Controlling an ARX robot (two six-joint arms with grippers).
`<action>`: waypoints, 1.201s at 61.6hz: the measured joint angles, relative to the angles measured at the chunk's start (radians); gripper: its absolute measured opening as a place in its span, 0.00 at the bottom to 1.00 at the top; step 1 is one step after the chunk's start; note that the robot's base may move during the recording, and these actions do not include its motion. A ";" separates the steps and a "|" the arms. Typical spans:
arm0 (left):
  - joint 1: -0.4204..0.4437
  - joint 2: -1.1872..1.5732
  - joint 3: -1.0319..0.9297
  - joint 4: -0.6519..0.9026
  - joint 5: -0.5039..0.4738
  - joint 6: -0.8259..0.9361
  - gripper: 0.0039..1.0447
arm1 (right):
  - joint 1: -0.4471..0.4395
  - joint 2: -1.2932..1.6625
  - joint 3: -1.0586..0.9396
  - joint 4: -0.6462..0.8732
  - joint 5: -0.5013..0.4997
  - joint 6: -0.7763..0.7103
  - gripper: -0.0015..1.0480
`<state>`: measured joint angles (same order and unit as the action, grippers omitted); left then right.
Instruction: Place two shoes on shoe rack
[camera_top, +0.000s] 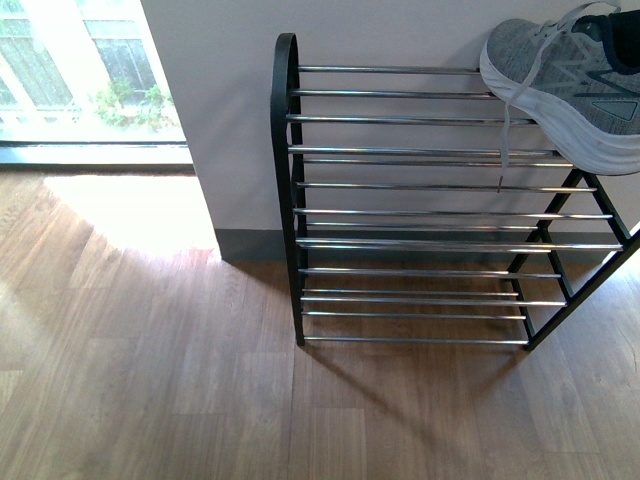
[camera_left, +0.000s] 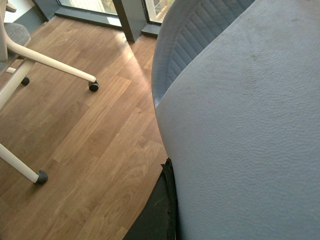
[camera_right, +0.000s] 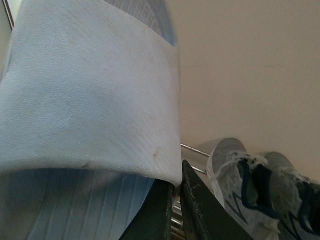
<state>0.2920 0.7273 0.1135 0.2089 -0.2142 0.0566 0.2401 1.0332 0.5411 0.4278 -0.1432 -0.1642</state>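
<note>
Though no writing readable, grey shoes (camera_right: 260, 195) sit on rack (camera_top: 400, 150); both pincers are shut.

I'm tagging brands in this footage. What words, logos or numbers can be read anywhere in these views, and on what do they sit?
There is no readable text in any view.
Sneaker on top of the shoe rack: dark zigzag side mark only, no letters or numbers.
Sneakers on the rack, right wrist view: navy marks, no lettering legible.
Light blue-grey shoe filling the right half of the left wrist view: textured surface, no print visible.
</note>
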 joint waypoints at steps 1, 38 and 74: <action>0.000 0.000 0.000 0.000 0.000 0.000 0.01 | 0.008 0.020 0.011 0.002 0.006 0.000 0.02; 0.000 0.000 0.000 0.000 0.000 0.000 0.01 | 0.122 0.932 0.675 -0.137 0.256 -0.257 0.02; 0.000 0.000 0.000 0.000 0.000 0.000 0.01 | 0.014 1.304 1.083 -0.274 0.504 -0.509 0.02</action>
<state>0.2920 0.7273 0.1135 0.2089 -0.2138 0.0566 0.2539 2.3367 1.6241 0.1539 0.3611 -0.6727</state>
